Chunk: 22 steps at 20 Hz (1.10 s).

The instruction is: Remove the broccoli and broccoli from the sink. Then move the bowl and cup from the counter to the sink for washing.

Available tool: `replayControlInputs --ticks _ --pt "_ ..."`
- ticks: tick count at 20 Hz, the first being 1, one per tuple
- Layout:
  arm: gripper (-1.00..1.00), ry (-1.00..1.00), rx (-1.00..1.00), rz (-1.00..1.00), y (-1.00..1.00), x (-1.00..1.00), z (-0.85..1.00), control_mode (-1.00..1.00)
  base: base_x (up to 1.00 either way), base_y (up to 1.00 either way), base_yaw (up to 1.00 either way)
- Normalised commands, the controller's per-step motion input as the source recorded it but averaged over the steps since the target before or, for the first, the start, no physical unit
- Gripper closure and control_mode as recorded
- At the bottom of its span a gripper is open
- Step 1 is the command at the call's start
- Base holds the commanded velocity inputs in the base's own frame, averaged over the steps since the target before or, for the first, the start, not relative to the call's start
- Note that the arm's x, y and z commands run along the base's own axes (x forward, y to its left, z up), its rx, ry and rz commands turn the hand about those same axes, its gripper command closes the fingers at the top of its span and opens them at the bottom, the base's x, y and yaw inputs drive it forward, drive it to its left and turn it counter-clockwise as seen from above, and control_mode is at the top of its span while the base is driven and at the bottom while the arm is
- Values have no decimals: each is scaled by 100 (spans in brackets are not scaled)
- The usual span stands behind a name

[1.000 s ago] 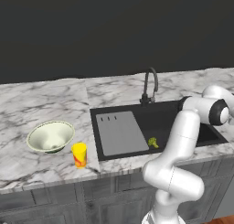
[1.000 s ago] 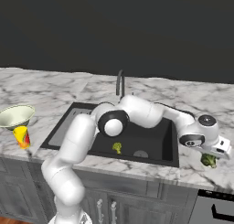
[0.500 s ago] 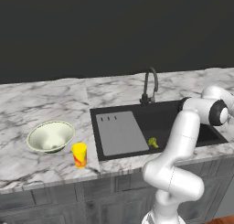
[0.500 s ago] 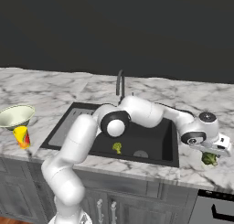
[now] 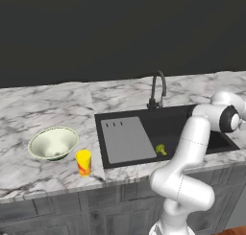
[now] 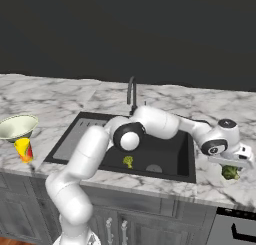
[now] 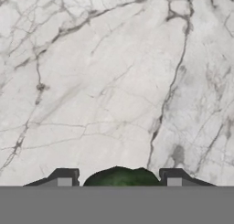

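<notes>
Beyond the sink's (image 6: pixel 186 176) far end, at about 3 o'clock in the right base view, the tool (image 6: pixel 231 165) hangs over the marble desk (image 6: pixel 215 189) with the darker broccoli (image 6: pixel 230 172) between its fingers; the hand view shows the floret (image 7: pixel 121 176) touched on both sides by the dark tips, veined marble beneath. Whether it touches the desk, I cannot tell. A yellowish-green broccoli (image 5: pixel 160 149) lies in the black basin, just beside the grey panel (image 5: pixel 125 139). At 9 o'clock in the left base view, the bowl (image 5: pixel 53 143) and yellow cup (image 5: pixel 83 162) stand near each other on the desk.
</notes>
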Motion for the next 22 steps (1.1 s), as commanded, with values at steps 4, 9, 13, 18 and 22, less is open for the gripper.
replayControlInputs --ticks 4,9,13,18,22 --pt "-100 10 0 0 -8 6 -6 -100 0 0 0" --pt "-100 8 0 0 -2 12 -1 -100 0 0 0" --pt "-100 2 0 1 0 14 0 -100 0 0 0" --pt "-100 0 0 3 0 12 5 -100 0 0 0" --pt "-100 0 0 4 1 6 11 -100 0 0 0"
